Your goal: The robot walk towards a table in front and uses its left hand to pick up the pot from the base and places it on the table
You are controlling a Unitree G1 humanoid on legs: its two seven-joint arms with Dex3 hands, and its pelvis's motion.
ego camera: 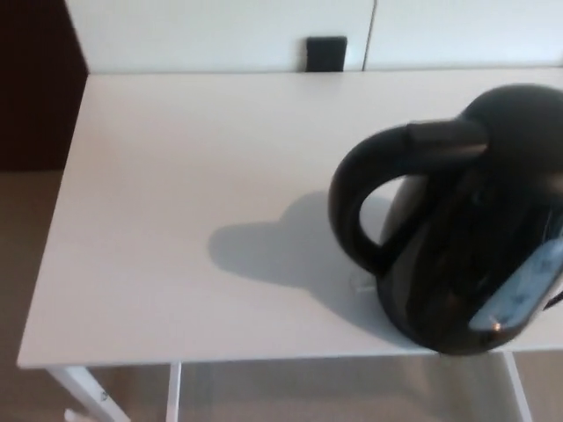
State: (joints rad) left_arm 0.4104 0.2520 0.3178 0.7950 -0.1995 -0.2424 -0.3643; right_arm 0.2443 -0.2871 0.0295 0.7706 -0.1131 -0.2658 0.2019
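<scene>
The pot stands upright on the white table, at its right side near the front edge; its looped handle points to the robot's left; the body is rounded, glossy black plastic with a pale translucent window; the tabletop is smooth and matte; neither the left hand nor the right hand is in view, so I cannot tell their state.

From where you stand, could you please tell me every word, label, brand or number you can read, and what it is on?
No text can be read in this view.
Pot: no brand or label shows.
Its pale window: any level marks are too blurred to read.
Table: nothing written on it.
Black plate on the wall: no marking can be made out.
</scene>
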